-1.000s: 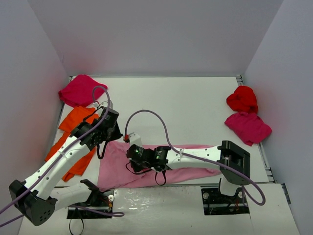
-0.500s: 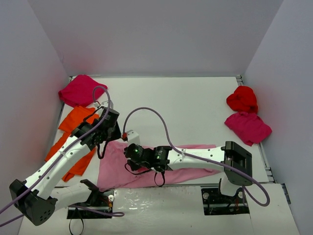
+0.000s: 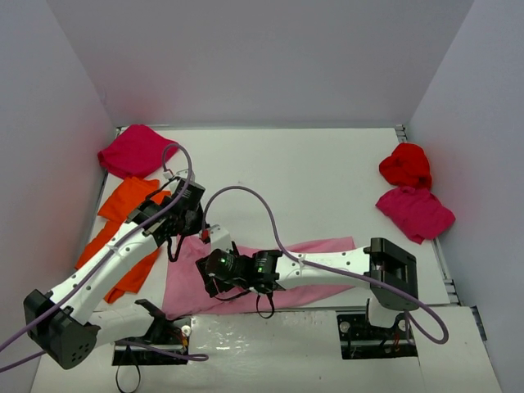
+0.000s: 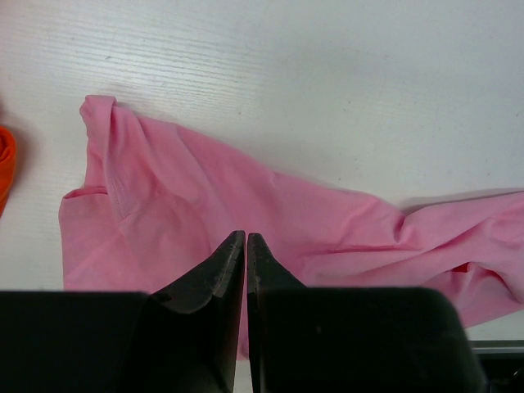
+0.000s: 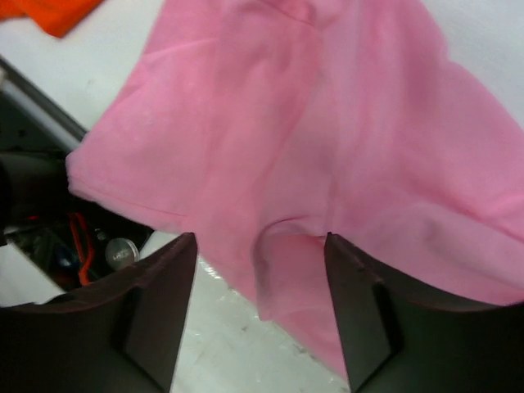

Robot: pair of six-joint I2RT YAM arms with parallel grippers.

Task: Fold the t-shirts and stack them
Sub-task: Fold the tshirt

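A light pink t-shirt [image 3: 319, 250] lies spread and creased along the table's near edge. My right gripper [image 3: 206, 278] hangs open just above its near-left part, the fingers on either side of a raised fold [image 5: 286, 246] without touching it. My left gripper [image 3: 188, 233] is shut with nothing in it, over the shirt's far-left corner [image 4: 98, 110]. An orange t-shirt [image 3: 123, 221] lies flat at the left. A magenta t-shirt [image 3: 131, 151] is bunched at the back left. A bright red t-shirt [image 3: 405, 164] and another magenta one [image 3: 413, 213] are bunched at the right.
Grey walls close in the table on three sides. The pink shirt's near hem reaches the table's front edge, where the arm mounts and cabling [image 5: 115, 254] show below. A purple cable [image 3: 262, 205] loops above the right arm.
My right gripper has opened and let go of the pink shirt after moving left and nearer the front edge. The left arm shifted slightly and stayed shut.
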